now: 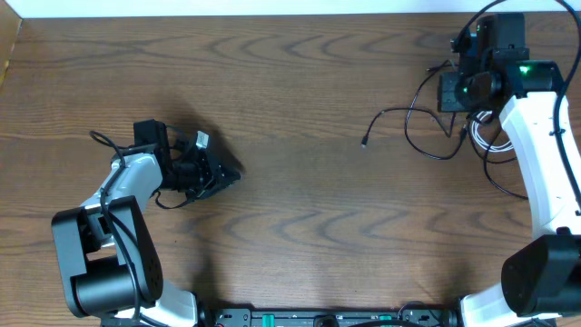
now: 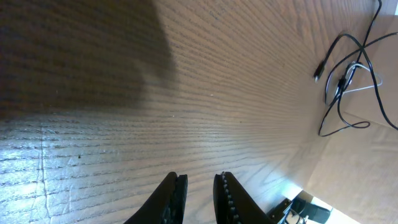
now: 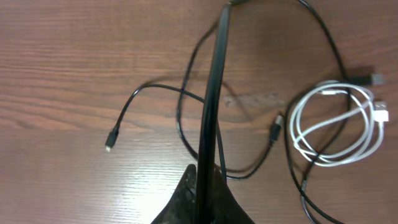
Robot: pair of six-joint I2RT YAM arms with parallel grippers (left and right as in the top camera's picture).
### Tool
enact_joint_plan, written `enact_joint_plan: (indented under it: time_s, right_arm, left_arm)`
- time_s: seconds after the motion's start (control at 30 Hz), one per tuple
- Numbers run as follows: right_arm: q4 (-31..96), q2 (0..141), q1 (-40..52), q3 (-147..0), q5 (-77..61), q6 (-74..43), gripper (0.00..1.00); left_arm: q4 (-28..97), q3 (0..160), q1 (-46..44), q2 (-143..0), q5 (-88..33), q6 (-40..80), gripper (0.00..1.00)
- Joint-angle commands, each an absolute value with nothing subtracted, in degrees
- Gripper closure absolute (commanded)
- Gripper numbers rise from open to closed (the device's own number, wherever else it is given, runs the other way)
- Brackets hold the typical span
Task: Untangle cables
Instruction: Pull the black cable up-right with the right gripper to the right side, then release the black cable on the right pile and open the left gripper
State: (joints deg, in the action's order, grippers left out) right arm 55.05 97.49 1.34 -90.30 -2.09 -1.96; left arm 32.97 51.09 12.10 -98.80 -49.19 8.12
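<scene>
Pinching a black cable (image 3: pixel 214 81), the right tool (image 3: pixel 202 173) overlooks a white cable (image 3: pixel 295 124).

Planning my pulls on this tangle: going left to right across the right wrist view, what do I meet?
Loose plug end → right gripper, shut on a taut black cable → second plug → white cable coil.
</scene>
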Motion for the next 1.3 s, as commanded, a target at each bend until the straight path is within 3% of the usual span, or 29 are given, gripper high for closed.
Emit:
enact_joint_plan:
  time_s: [0.0, 0.13, 0.2, 0.33, 0.4, 0.53, 0.63, 0.8, 0.87, 0.93, 1.03, 1.07, 1.27]
  right_arm:
    - [54.9, 98.0, 0.3, -91.0, -0.1, -1.6, 0.68]
    - [54.9, 98.1, 0.0, -91.0, -0.1, -1.6, 0.32]
    - [54.8, 98.2, -0.1, -91.0, 0.4, -1.6, 0.19]
    - [54.2, 98.3, -0.1, -90.9, 4.4, -1.7, 0.05]
    - [53.9, 98.6, 0.0, -90.9, 2.6, -2.3, 0.04]
    - [53.6, 99.6, 0.4, -90.4, -9.7, -2.3, 0.14]
    - [52.9, 101.2, 1.1, -89.0, -18.0, -2.3, 0.16]
    - [53.9, 105.1, 3.6, -87.9, -20.3, -2.3, 0.21]
    - [54.4, 106.4, 4.9, -87.9, -20.6, -2.3, 0.32]
    - [54.7, 107.8, 6.6, -87.9, -20.5, -2.3, 0.5]
    - [54.4, 109.4, 9.1, -87.9, -20.5, -2.3, 0.94]
    - [54.1, 110.0, 10.0, -87.9, -20.5, -2.3, 0.99]
    - [49.4, 115.0, 15.4, -87.9, -20.2, -2.3, 0.99]
  left_arm:
    - [33.1, 51.9, 11.8, -99.2, -48.7, 8.4, 0.79]
    - [33.1, 51.9, 11.8, -99.2, -48.7, 8.4, 0.79]
    - [33.1, 51.9, 11.8, -99.2, -48.7, 8.4, 0.79]
    - [33.1, 51.9, 11.8, -99.2, -47.2, 8.8, 0.78]
    - [33.1, 51.9, 11.8, -99.2, -45.7, 10.0, 0.78]
    - [33.1, 51.9, 11.4, -99.2, -43.8, 11.0, 0.78]
    - [33.1, 51.9, 10.3, -99.2, -43.8, 11.0, 0.78]
    - [33.6, 51.9, 6.5, -99.2, -36.5, 14.2, 0.78]
    - [34.1, 51.9, 4.4, -99.2, -31.8, 16.0, 0.78]
    - [34.2, 51.9, 2.3, -99.2, -27.3, 17.4, 0.78]
    - [34.2, 51.9, -0.9, -99.2, -20.5, 21.1, 0.78]
    - [34.2, 51.9, -2.0, -99.2, -18.5, 22.4, 0.78]
    - [32.6, 51.9, -6.5, -99.2, -14.2, 24.3, 0.78]
